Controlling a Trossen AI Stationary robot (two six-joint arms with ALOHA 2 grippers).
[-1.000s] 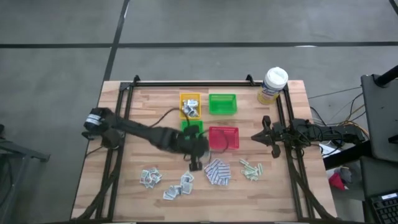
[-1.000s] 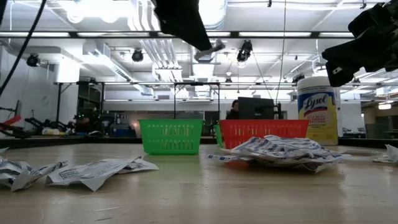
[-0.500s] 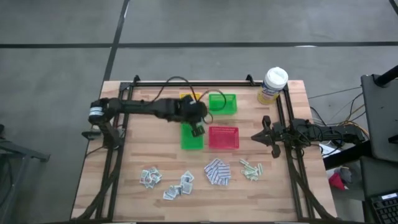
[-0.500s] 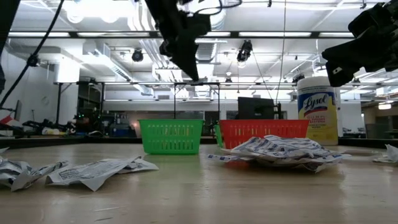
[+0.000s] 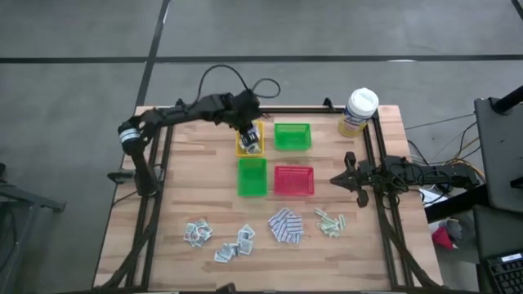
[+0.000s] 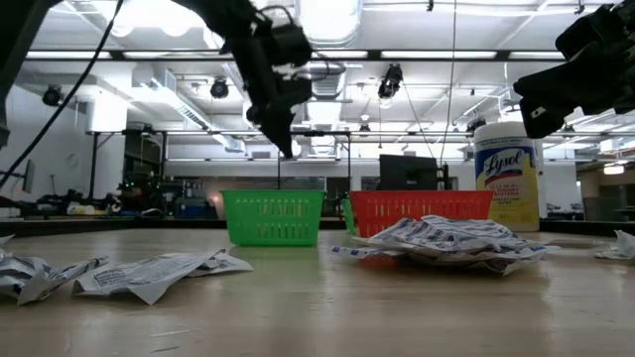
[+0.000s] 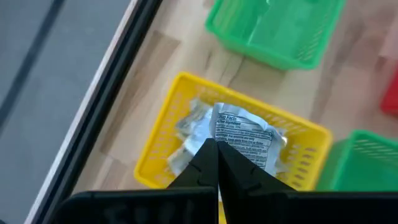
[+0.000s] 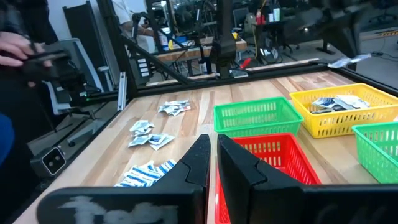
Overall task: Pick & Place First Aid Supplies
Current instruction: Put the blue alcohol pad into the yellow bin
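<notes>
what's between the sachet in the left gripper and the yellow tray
Nothing visible. The left gripper, shut on a white sachet, hangs right over the yellow tray, which already holds other sachets; only open air lies below it. The right gripper waits at the table's right edge.

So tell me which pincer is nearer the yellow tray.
Left. The left pincer hangs right over the yellow tray, gripping a white sachet; the right pincer waits beyond the red tray, near the table's right edge.

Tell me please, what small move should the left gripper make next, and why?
Probably open: the left gripper hangs shut on a white-grey sachet directly above the yellow tray, where other sachets already lie, so releasing should drop it inside.
</notes>
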